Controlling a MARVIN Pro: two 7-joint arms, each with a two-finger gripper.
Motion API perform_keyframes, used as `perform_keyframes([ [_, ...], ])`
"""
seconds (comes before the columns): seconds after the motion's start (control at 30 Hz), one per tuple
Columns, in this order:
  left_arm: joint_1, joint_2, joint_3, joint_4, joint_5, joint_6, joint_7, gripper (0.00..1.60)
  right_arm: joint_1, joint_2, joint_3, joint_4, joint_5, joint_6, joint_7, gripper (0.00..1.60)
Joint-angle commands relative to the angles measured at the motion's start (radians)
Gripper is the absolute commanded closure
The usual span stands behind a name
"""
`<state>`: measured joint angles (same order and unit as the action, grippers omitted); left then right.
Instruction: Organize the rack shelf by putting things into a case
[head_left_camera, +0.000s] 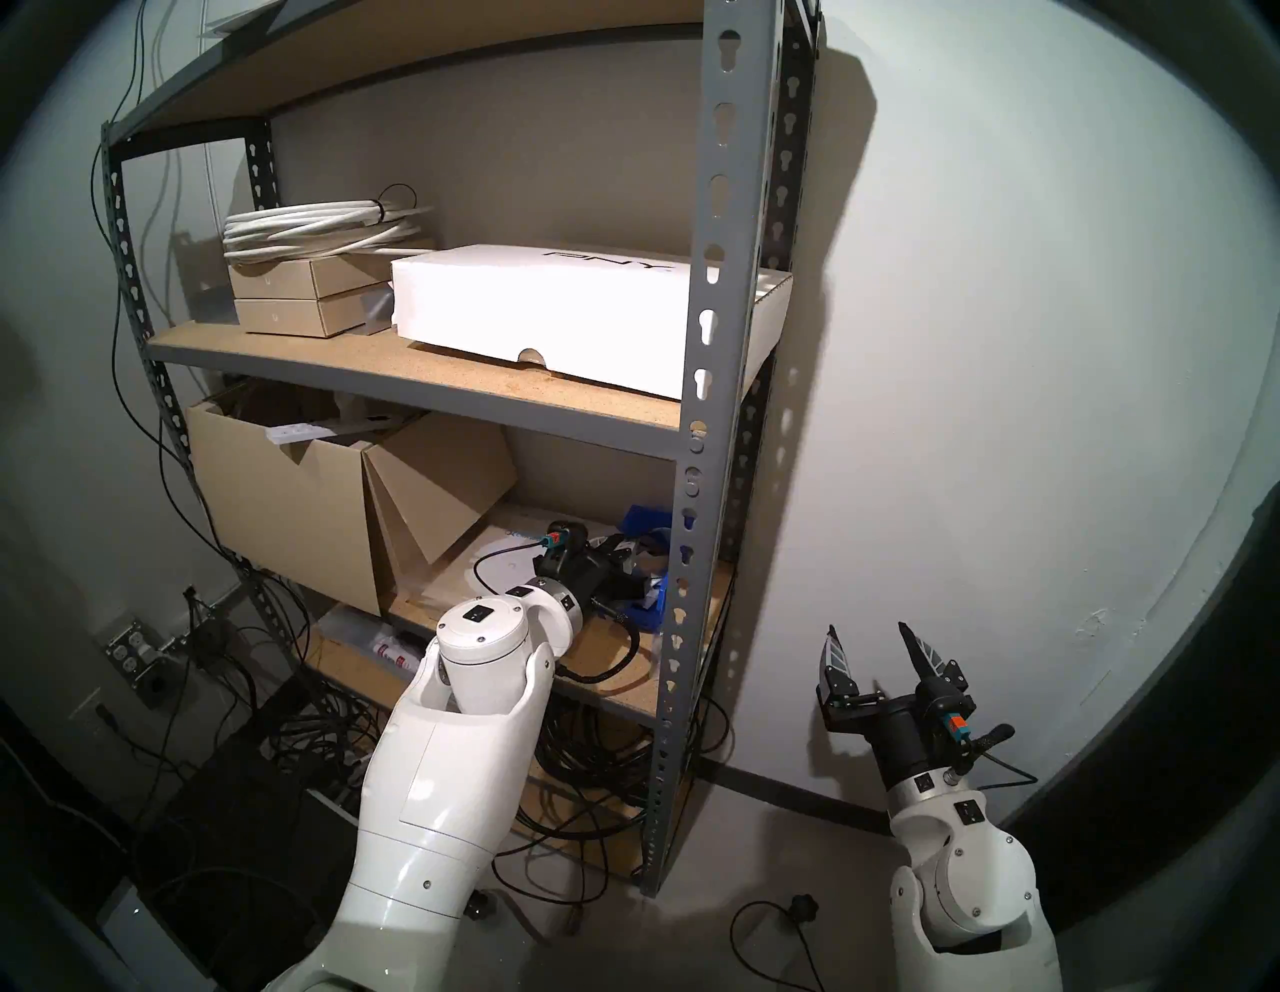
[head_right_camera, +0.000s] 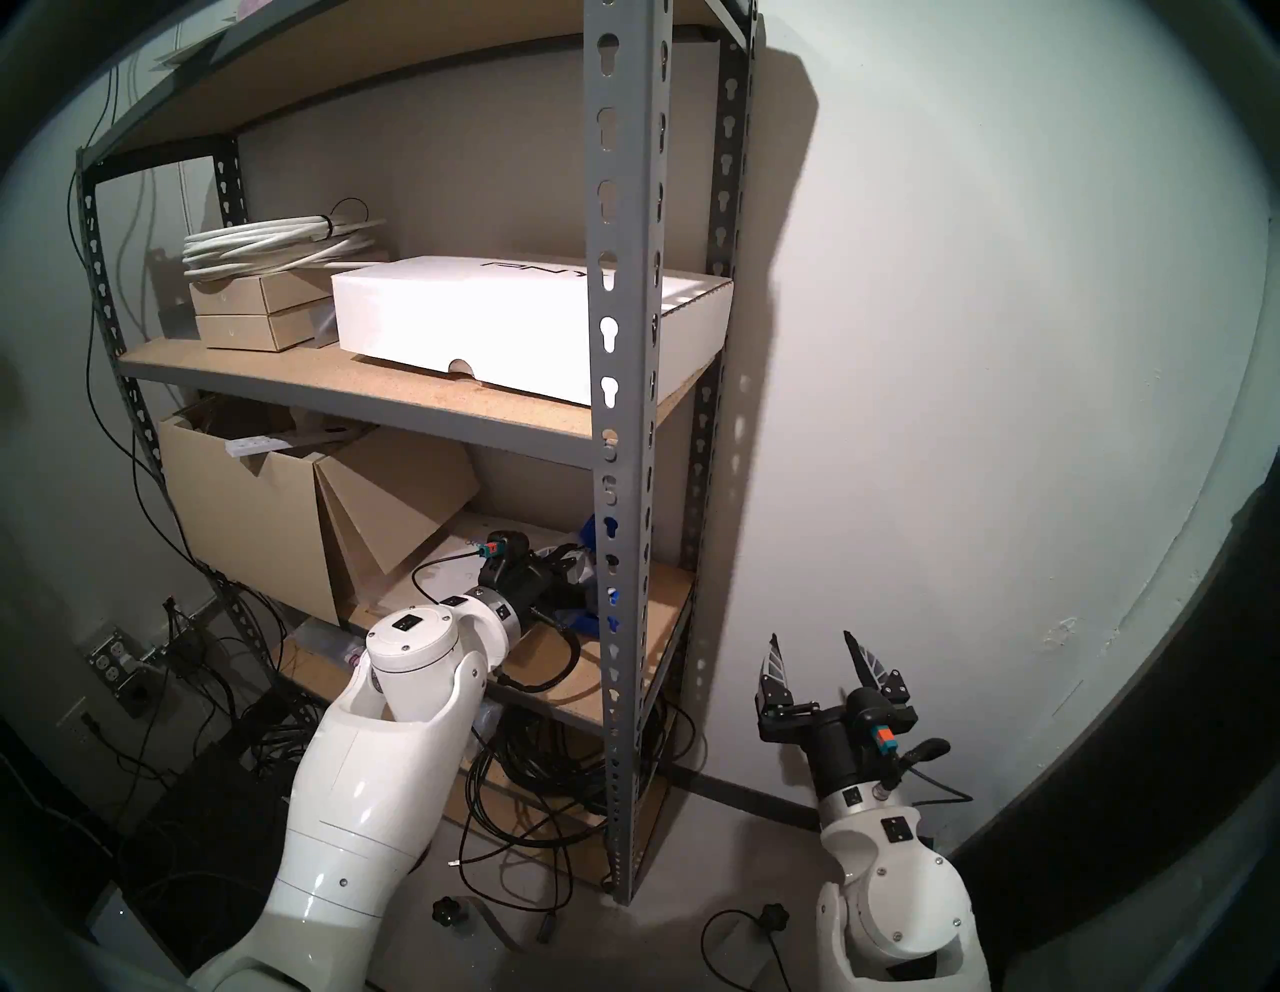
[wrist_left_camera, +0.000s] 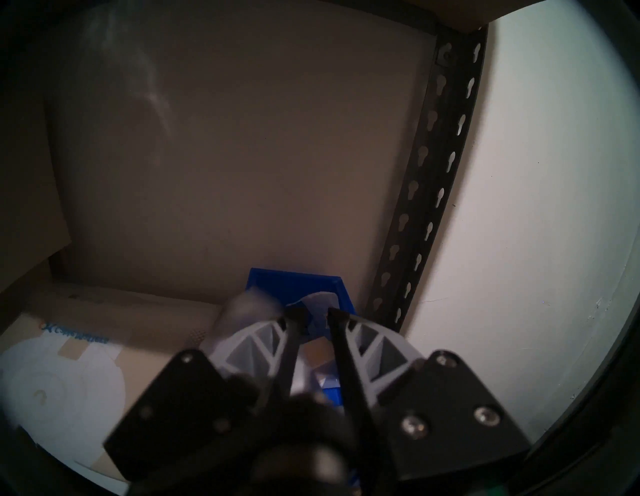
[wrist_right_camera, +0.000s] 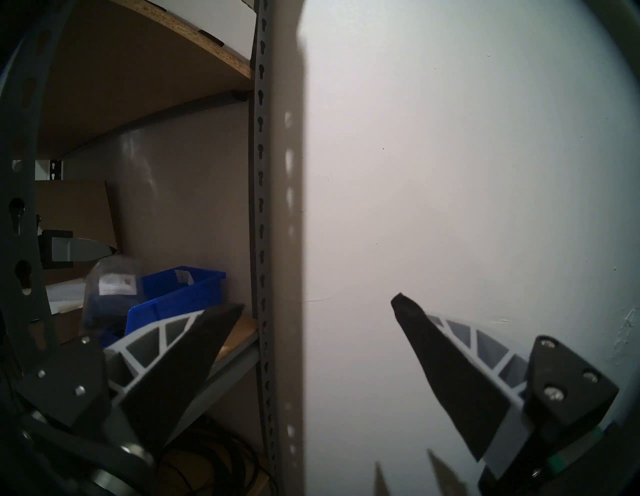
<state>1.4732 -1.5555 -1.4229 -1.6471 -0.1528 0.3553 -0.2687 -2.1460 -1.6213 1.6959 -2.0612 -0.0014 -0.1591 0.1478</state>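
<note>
On the grey rack (head_left_camera: 713, 346), the lower board's right end carries the blue case (wrist_right_camera: 187, 294); it also shows in the head view (head_left_camera: 641, 519) and the left wrist view (wrist_left_camera: 294, 284). My left gripper (wrist_left_camera: 313, 313) hangs over the case, fingertips a little apart and open. A clear bag (wrist_right_camera: 110, 287) with a white label, blurred, is just below its fingertip (wrist_right_camera: 104, 250). In the left wrist view that bag (wrist_left_camera: 246, 304) lies left of the fingers, not between them. A blue-and-white packet (wrist_left_camera: 318, 304) lies inside the case. My right gripper (head_left_camera: 869, 637) stands open and empty beside the rack, by the wall.
A large brown cardboard box (head_left_camera: 291, 499) with open flaps fills the lower board's left. A flat tan box with a white circle (head_left_camera: 499, 561) lies under my left wrist. A white box (head_left_camera: 554, 312) sits one board up. Black cables (head_left_camera: 589, 755) pile below.
</note>
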Motion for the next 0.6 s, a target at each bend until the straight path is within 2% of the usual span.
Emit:
perform_keyframes([
  [0.0, -0.023, -0.004, -0.006, -0.021, -0.003, -0.024, -0.003, 0.41, 0.002, -0.002, -0.001, -0.021, 0.001, -0.003, -0.001, 0.00],
  [0.1, -0.016, -0.004, -0.010, -0.033, -0.002, -0.029, -0.002, 0.33, 0.002, -0.002, -0.001, -0.021, 0.001, -0.003, -0.001, 0.00],
  [0.2, -0.003, 0.000, -0.017, -0.064, -0.005, -0.019, -0.006, 0.34, 0.002, -0.001, -0.001, -0.021, 0.001, -0.003, -0.001, 0.00],
  [0.4, 0.073, 0.017, -0.036, -0.171, -0.025, 0.000, -0.036, 0.32, 0.002, -0.001, -0.001, -0.020, 0.001, -0.004, -0.001, 0.00],
  [0.43, 0.078, 0.023, -0.038, -0.165, -0.031, -0.014, -0.050, 0.31, 0.002, -0.001, -0.001, -0.020, 0.001, -0.004, -0.001, 0.00],
  [0.57, 0.145, 0.038, -0.049, -0.236, -0.046, -0.003, -0.071, 0.40, 0.003, -0.001, -0.001, -0.020, 0.001, -0.004, -0.001, 0.00],
])
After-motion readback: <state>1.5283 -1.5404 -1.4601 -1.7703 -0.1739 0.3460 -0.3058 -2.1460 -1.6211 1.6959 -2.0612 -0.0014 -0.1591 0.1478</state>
